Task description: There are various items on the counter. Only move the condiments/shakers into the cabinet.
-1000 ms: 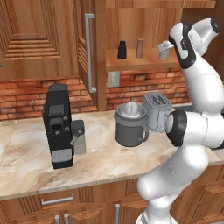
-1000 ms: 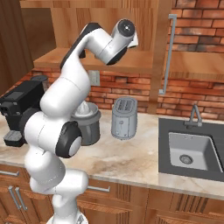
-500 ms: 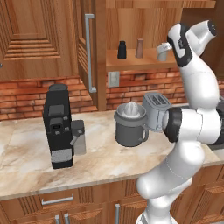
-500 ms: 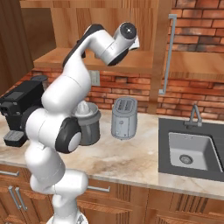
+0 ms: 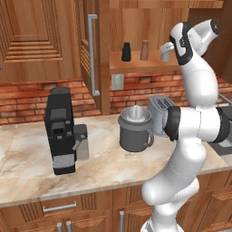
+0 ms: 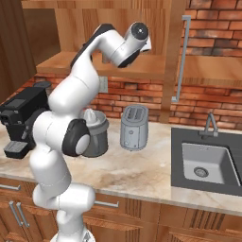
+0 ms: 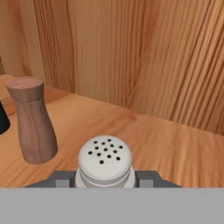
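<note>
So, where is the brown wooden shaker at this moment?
The brown wooden shaker stands upright on the cabinet shelf, between the black shaker on its left and the pale grey shaker on its right in the left base view.

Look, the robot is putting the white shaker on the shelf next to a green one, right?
Not green. In the hand view, the shaker standing beside the white shaker on the cabinet shelf is brown wood. The rest is right: the white shaker sits between the fingers, up at the shelf.

Three shakers [image 5: 145, 50] on cabinet shelf [image 5: 136, 65]
</note>
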You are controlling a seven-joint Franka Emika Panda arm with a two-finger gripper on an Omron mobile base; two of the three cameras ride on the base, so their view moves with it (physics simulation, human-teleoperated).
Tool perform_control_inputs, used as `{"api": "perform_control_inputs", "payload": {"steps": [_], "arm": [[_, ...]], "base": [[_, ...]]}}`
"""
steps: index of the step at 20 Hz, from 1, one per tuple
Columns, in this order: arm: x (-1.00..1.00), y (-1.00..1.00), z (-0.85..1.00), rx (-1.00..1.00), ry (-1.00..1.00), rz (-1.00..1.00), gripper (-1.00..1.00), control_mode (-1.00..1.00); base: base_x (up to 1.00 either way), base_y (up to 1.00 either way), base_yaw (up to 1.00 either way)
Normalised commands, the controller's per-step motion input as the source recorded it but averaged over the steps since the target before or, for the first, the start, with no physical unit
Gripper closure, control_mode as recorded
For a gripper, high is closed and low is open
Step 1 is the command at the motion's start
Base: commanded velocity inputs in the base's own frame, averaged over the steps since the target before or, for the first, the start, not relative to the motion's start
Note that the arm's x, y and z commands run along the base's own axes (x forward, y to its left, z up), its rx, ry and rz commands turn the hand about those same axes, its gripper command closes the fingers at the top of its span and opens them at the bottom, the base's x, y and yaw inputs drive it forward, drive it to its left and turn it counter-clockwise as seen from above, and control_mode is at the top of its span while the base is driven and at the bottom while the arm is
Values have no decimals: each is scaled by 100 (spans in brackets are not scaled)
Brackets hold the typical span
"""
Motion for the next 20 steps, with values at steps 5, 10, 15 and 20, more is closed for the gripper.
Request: {"api": "perform_control_inputs", "payload": {"steps": [5, 10, 15, 20], "arm": [[22, 0, -13, 0, 0, 0, -100, -100], [-7, 0, 0, 0, 0, 0, -100, -100], [-46, 15, 0, 0, 0, 0, -100, -100], [-82, 53, -12, 0, 0, 0, -100, -100]], "base": [[0, 0, 0], [0, 0, 0], [0, 0, 0], [0, 0, 0]]}}
